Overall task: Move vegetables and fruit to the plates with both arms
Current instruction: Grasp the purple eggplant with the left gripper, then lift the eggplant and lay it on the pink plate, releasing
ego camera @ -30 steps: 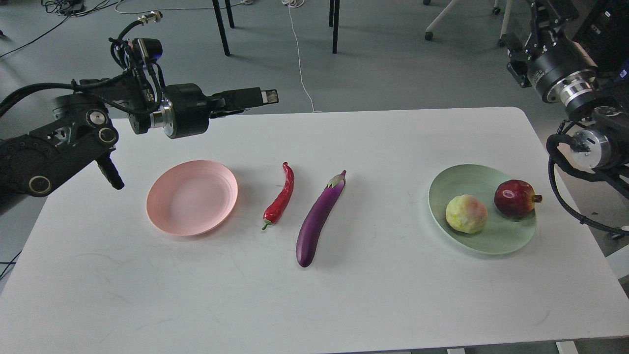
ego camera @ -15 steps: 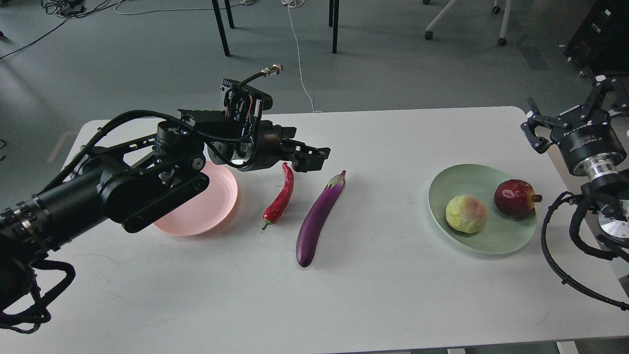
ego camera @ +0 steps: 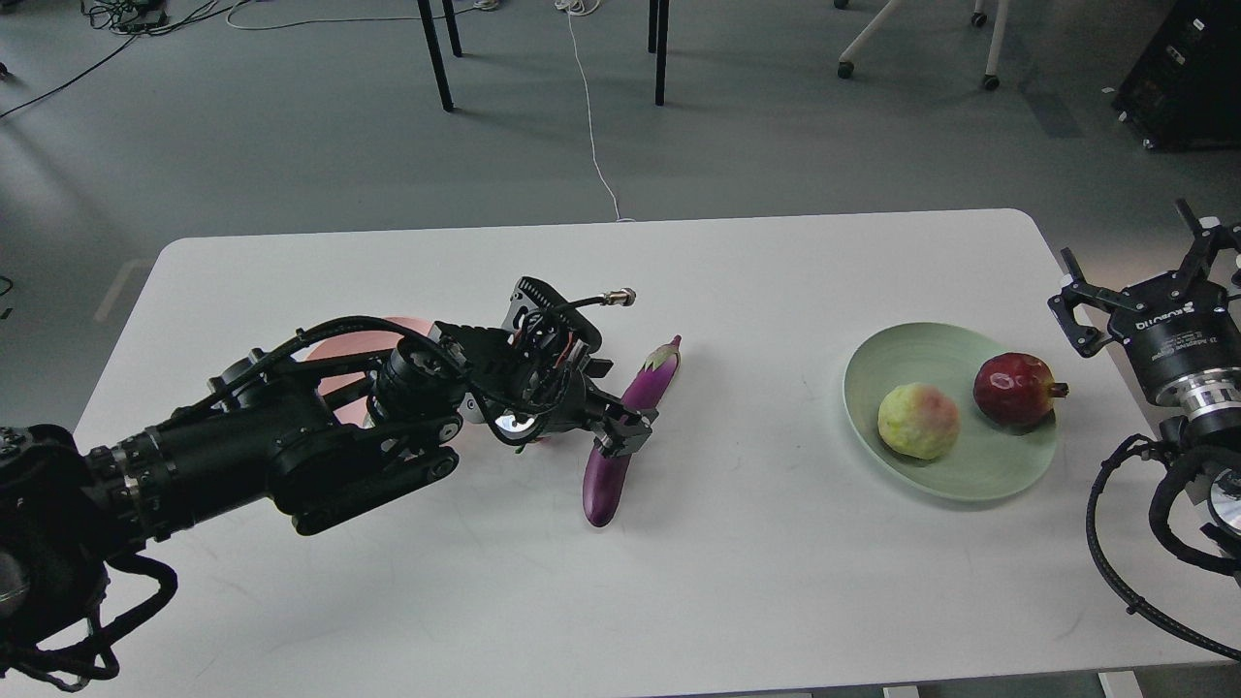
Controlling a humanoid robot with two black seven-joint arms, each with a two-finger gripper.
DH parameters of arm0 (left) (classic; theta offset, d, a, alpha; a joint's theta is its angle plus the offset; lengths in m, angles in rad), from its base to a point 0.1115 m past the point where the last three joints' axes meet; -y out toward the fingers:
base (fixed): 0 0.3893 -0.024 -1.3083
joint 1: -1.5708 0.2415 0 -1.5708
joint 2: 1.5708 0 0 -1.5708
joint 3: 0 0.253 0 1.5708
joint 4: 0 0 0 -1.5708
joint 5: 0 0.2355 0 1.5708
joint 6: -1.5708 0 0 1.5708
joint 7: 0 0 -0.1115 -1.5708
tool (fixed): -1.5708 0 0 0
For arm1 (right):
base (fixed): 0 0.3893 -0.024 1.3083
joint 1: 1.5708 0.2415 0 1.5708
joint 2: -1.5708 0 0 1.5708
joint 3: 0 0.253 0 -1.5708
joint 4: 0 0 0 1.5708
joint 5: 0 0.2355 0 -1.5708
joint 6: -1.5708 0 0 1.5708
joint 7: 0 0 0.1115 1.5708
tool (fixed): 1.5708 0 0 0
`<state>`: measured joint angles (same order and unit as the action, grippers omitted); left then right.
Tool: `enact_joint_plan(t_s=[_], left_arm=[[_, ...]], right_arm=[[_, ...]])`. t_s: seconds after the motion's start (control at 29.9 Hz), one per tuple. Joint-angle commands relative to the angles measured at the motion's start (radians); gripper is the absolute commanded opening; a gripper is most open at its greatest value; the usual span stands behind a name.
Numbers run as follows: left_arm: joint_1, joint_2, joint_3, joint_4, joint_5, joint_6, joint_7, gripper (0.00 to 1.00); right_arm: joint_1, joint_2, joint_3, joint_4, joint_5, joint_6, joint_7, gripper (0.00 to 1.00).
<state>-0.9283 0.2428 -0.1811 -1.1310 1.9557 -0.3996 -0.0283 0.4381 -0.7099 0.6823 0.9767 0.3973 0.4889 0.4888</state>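
The purple eggplant point(ego camera: 609, 475) lies on the white table point(ego camera: 737, 582) at its middle. My left gripper point(ego camera: 622, 434) is down over the eggplant's middle. It is seen from behind and dark, so I cannot tell how its fingers stand. The red chili is hidden behind my left arm. The pink plate point(ego camera: 334, 350) shows only as a sliver behind that arm. The mint green plate point(ego camera: 979, 475) at the right holds the yellow-green fruit point(ego camera: 918, 420) and the pomegranate point(ego camera: 1013, 389). My right gripper point(ego camera: 1139, 281) is open and empty beside the table's right edge.
Chair legs and cables stand on the grey floor behind the table. A black cabinet point(ego camera: 1183, 78) is at the far right.
My left arm has swung right and down, from above the pink plate to the eggplant, now covering the chili and most of the pink plate. My right arm has lowered beside the table edge.
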Motion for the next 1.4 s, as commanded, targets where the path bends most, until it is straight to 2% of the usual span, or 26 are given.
enact_joint_plan(t_s=[0.0,0.17,0.33,0.4,0.5,0.53,0.84,0.94,1.07,1.14,1.27,1.37], left_arm=[[0.000,-0.025,0.000,0.022,-0.001,0.001,0.001,0.80],[0.003,-0.085,0.000,0.106,-0.003,0.005,-0.001,0.80],[0.005,-0.108,0.006,0.138,-0.001,0.028,0.002,0.79],[0.009,-0.108,0.006,0.148,-0.001,0.027,0.001,0.70],[0.028,-0.099,0.006,0.151,-0.011,0.027,0.001,0.43],[0.029,-0.096,0.006,0.149,-0.015,0.025,-0.001,0.38],[-0.003,-0.053,0.003,0.139,-0.017,0.019,-0.004,0.13],[-0.021,0.005,-0.009,0.094,-0.018,0.016,-0.013,0.13],[-0.061,0.206,-0.014,-0.068,-0.148,0.008,-0.016,0.15],[-0.063,0.294,-0.012,-0.110,-0.210,-0.005,-0.018,0.16],[-0.047,0.410,0.000,-0.118,-0.227,-0.008,-0.031,0.16],[0.021,0.467,0.011,-0.096,-0.222,0.001,-0.039,0.17]], right_arm=[[0.063,0.003,0.028,-0.018,-0.002,0.000,0.000,0.98],[0.162,0.088,0.036,-0.117,0.000,0.000,0.000,0.98],[0.179,0.151,0.052,-0.190,0.000,0.000,0.000,0.98],[0.179,0.155,0.052,-0.191,-0.002,0.000,0.000,0.98],[0.179,0.156,0.052,-0.193,-0.002,0.000,0.000,0.98],[0.179,0.156,0.052,-0.196,-0.003,0.000,0.000,0.98],[0.192,0.176,0.048,-0.251,-0.012,0.000,0.000,0.98],[0.195,0.175,0.048,-0.251,-0.014,0.000,0.000,0.98],[0.197,0.164,0.048,-0.251,-0.014,0.000,0.000,0.98],[0.197,0.162,0.048,-0.254,-0.014,0.000,0.000,0.98],[0.195,0.164,0.048,-0.263,-0.014,0.000,0.000,0.98],[0.195,0.173,0.048,-0.263,-0.014,0.000,0.000,0.98]])
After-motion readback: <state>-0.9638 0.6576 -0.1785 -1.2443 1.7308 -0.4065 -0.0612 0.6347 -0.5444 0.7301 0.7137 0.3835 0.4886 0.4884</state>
